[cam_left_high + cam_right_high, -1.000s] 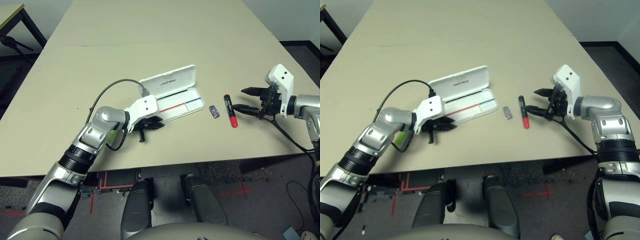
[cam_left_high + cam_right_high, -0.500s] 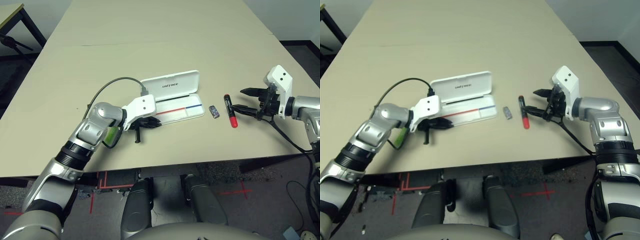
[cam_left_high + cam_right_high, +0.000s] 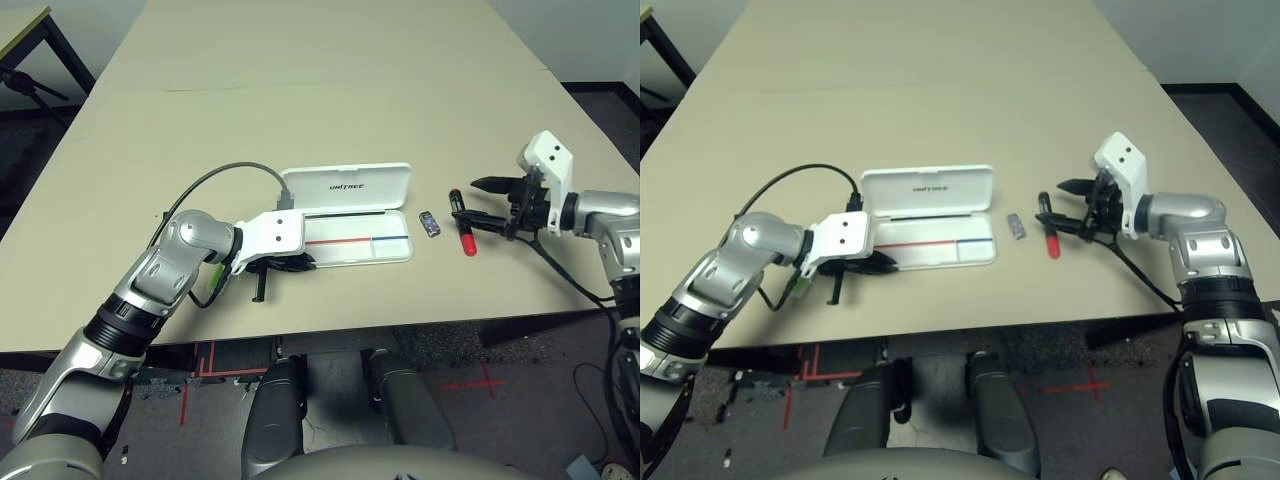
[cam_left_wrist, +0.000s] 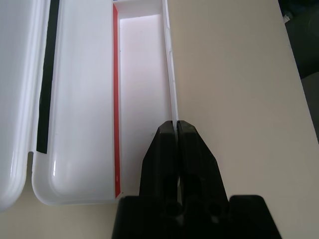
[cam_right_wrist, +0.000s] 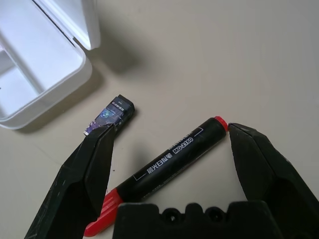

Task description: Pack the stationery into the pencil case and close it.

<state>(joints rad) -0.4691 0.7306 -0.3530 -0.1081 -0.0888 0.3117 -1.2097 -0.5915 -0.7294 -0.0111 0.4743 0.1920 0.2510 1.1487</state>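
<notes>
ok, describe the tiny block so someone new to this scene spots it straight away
Start at the open white pencil case in the middle of the table. Just off its end on the robot's right lies the block, with the red marker beyond it. It is the shortest item there: a stubby dark blue-grey piece, far smaller than the marker.

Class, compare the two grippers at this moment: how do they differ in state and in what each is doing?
The left gripper is shut, its fingers pinching the near wall of the open pencil case; the right gripper is open and holds nothing. The left gripper works at the case's end, while the right gripper straddles the red marker on the table, beside the small dark block. Both have black fingers and sit low over the table.
</notes>
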